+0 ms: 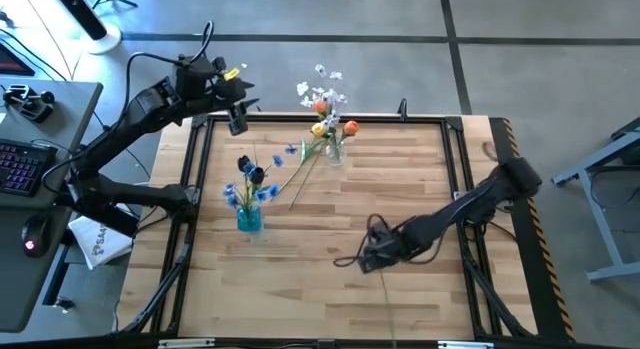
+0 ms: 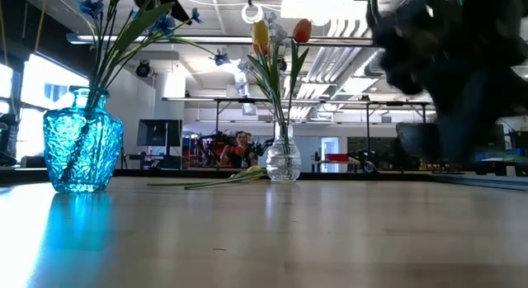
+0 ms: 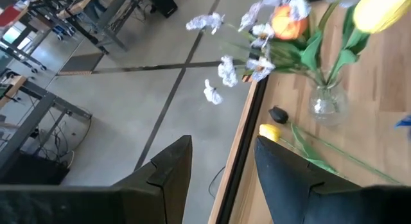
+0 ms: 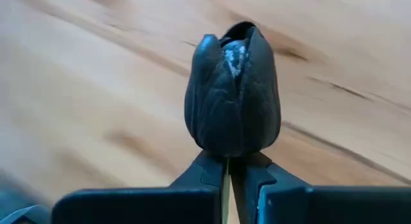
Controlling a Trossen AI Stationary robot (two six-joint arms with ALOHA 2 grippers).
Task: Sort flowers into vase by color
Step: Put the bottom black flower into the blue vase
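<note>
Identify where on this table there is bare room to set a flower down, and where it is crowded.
Free: the wood right of the clear vase, above the right gripper, and the near strip below the blue vase. Crowded: between the two vases, where a yellow tulip lies, and around the right gripper, shut on a dark tulip.

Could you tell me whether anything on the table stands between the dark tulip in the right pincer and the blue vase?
Nothing visible does: bare wood lies between the right pincer, shut on the dark tulip, and the blue vase.

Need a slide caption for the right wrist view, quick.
Right claw shut on the stem just below a dark purple tulip head, over the wooden table.
</note>
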